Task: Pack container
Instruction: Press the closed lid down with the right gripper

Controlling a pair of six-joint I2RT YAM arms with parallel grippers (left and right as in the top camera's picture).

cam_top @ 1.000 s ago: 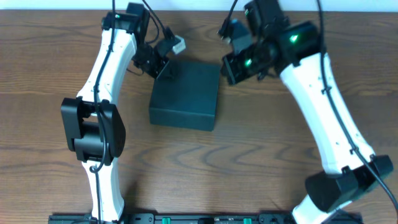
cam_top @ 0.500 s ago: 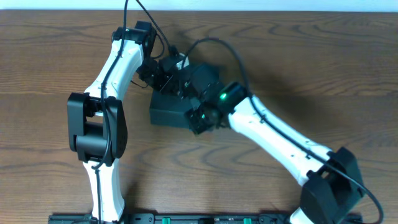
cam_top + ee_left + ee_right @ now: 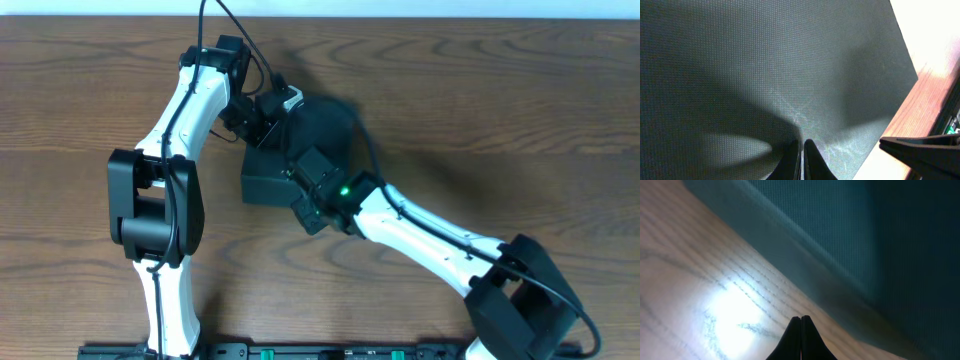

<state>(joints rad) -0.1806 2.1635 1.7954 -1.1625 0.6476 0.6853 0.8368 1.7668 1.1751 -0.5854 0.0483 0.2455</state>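
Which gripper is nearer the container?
Left: the left gripper, shut, is over the lid of the container; the right gripper, shut, is over the table beside its side wall.

Overhead looks straight down; wrist views close on container (image 3: pixel 765 60).

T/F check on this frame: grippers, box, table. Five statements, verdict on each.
1. Both grippers are shut. True: the left gripper and the right gripper each show fingers pressed together with nothing between them.
2. The box is red. False: the box is black to dark teal.
3. The left gripper is over the box's top. True: that flat surface fills the left wrist view.
4. The table is white plastic. False: the table is brown wood.
5. The right gripper holds the box in the air. False: the box rests on the table, and the right gripper's tips are over bare wood beside the box's wall.
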